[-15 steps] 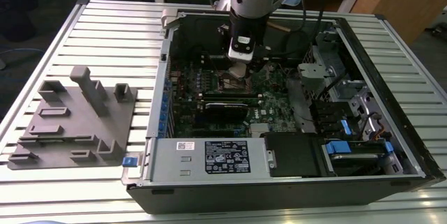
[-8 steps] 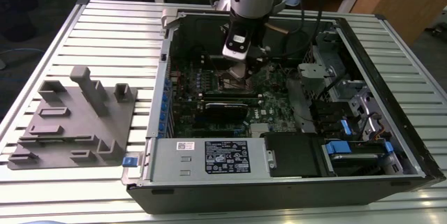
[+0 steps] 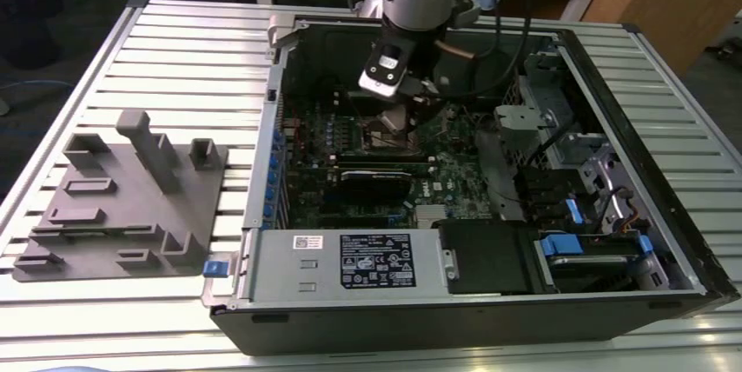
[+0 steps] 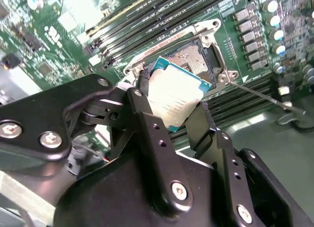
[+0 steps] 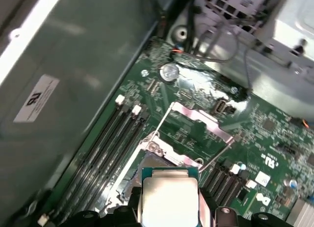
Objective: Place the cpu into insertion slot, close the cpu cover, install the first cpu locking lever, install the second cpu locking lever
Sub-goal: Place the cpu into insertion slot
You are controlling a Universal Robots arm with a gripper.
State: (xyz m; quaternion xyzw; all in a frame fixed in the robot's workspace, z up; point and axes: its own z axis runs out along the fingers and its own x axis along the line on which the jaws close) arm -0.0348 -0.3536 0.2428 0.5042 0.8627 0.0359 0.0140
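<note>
My gripper (image 4: 172, 98) is shut on the cpu (image 4: 180, 87), a flat silver-topped chip with a teal edge, also seen in the first wrist view as the cpu (image 5: 169, 200). The chip hangs tilted just above the insertion slot (image 4: 198, 54), whose dark centre lies bare inside a silvery rim. The cpu cover (image 5: 202, 120) stands swung open at the slot's far side. A thin wire locking lever (image 4: 260, 95) sticks out free beside the slot. In the exterior view the gripper (image 3: 408, 120) hovers over the insertion slot (image 3: 388, 139) on the motherboard.
The open computer case (image 3: 278, 85) lies on a slatted metal table (image 3: 186, 42). Long black memory slots (image 4: 162, 15) run beside the socket. A grey plastic fixture (image 3: 116, 189) stands at the exterior view's left. Drive bays and cables (image 3: 579, 207) crowd the exterior view's right.
</note>
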